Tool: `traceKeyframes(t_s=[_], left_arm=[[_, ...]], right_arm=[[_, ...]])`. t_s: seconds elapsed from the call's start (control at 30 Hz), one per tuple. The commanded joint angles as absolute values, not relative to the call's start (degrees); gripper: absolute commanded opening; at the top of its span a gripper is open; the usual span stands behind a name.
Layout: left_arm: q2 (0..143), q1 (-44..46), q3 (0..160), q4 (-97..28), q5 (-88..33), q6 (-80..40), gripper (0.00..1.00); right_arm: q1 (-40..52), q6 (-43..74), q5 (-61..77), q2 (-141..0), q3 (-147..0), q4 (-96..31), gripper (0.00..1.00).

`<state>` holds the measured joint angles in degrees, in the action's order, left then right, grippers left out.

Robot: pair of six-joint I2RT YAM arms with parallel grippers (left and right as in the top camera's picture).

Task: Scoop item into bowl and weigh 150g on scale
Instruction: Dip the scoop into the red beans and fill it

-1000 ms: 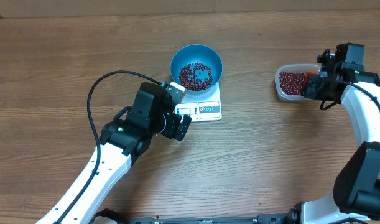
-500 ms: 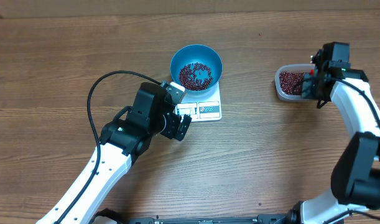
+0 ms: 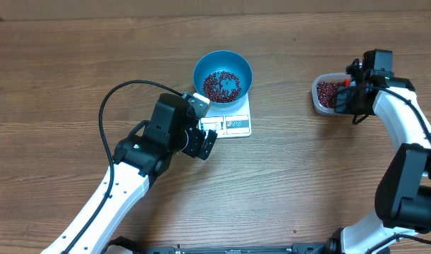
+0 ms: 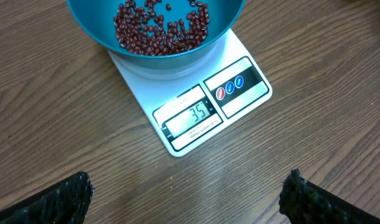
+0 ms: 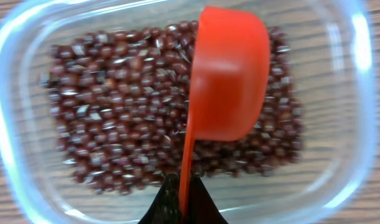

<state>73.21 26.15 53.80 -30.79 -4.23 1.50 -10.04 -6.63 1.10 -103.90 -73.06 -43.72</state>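
Note:
A blue bowl point(image 3: 223, 76) with dark red-brown beans point(image 3: 221, 85) in it stands on the white scale point(image 3: 233, 121); the left wrist view shows the same bowl point(image 4: 156, 31), beans point(image 4: 160, 28) and scale point(image 4: 196, 106). My left gripper point(image 3: 203, 141) hovers open just in front of the scale, its fingertips point(image 4: 56, 202) wide apart over bare wood. At the right, my right gripper point(image 5: 183, 205) is shut on the handle of an orange scoop point(image 5: 227, 78), held on edge over the beans point(image 5: 121, 118) in a clear container point(image 3: 329, 93).
The clear container point(image 5: 348, 158) sits near the right side of the wooden table point(image 3: 307, 183). A black cable point(image 3: 120, 92) loops from my left arm over the table to the left of the scale.
My right gripper has moved left with the scoop, from the container's right end to over its middle. The left arm has not moved.

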Motion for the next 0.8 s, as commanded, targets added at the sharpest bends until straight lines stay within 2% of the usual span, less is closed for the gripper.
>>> traceKeyframes(t_s=[0.0,0.43,0.77], left_arm=[[73.5,25.9,53.6,-30.6,-3.9,1.7,1.00],[73.5,25.9,53.6,-30.6,-3.9,1.7,1.00],[73.5,25.9,53.6,-30.6,-3.9,1.7,1.00]], right_arm=[[-10.8,-7.5,9.3,-105.6,-72.8,-45.3,0.04],[-18.0,-7.6,25.5,-105.6,-72.8,-45.6,0.04],[-17.6,-8.9,25.1,-106.0,-72.7,-47.3,0.04]])
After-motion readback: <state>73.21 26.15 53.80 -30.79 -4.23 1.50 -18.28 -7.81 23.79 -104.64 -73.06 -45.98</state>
